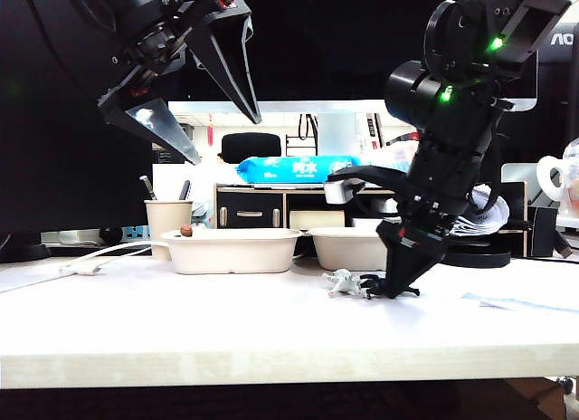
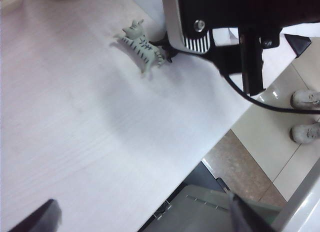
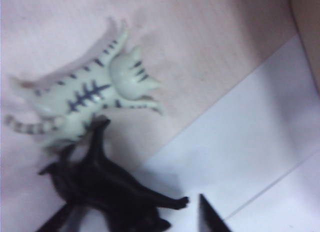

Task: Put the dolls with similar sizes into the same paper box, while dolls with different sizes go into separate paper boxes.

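Reaching down at the counter's (image 1: 226, 320) middle, the right end effector (image 1: 395, 284) straddles the black cat (image 3: 107, 189), fingers partly drawn in; whether they grip it yet cannot be told. Going left to right from the pen cup (image 1: 167, 223): the left end effector (image 1: 213, 108) hangs high above it, released and empty; beside the cup sit two trays (image 1: 233, 250), the nearer holding something small and brown; in front of the farther tray lies the striped cat (image 1: 342, 281), touching the black one. Risk: closing fingers could pinch both cats or flick the striped one aside, since they lie tangled.
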Controlling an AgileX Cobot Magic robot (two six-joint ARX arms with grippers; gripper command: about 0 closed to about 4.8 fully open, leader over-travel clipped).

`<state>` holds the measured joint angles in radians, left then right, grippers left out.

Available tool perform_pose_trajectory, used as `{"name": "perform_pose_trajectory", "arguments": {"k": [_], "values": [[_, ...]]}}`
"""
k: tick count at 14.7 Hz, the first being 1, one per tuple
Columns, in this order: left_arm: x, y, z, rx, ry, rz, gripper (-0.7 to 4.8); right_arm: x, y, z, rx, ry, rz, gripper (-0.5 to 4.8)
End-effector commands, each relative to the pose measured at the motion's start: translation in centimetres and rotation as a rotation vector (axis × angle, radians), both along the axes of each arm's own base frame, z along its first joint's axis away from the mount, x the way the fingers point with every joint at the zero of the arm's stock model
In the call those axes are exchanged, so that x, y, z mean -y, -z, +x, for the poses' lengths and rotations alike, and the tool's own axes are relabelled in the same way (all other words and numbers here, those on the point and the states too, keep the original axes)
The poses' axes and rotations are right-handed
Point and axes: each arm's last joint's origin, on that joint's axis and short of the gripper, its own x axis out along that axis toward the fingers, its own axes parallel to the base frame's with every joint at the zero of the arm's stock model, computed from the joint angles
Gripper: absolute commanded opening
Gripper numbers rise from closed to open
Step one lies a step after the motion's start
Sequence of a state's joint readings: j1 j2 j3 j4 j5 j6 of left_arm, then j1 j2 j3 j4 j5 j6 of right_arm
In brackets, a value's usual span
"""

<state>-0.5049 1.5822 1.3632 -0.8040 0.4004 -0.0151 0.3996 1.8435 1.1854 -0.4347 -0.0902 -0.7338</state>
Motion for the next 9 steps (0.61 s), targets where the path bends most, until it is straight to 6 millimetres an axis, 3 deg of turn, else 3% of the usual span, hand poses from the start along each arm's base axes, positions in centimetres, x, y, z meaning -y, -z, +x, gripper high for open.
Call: {"name": "perform_pose_trajectory", "arguments": {"k": [1, 4, 7, 9], "values": [[0.0, -0.3, 0.1, 0.028, 0.013, -0.011, 4.62, 0.4, 0.8, -0.2, -0.031, 0.0, -0.059, 2.71], [0.0, -0.4, 0.2, 0.039, 0.013, -0.018, 4.62, 0.4, 0.8, -0.2, -0.035, 0.007, -0.057, 0.99], [0.1, -0.4, 0.2, 0.043, 0.013, -0.019, 4.62, 0.4, 0.7, -0.2, -0.042, 0.051, -0.037, 0.67], [0.1, -0.5, 0.2, 0.046, 0.013, -0.021, 4.62, 0.4, -0.3, -0.3, -0.023, 0.097, -0.002, 0.11]]}}
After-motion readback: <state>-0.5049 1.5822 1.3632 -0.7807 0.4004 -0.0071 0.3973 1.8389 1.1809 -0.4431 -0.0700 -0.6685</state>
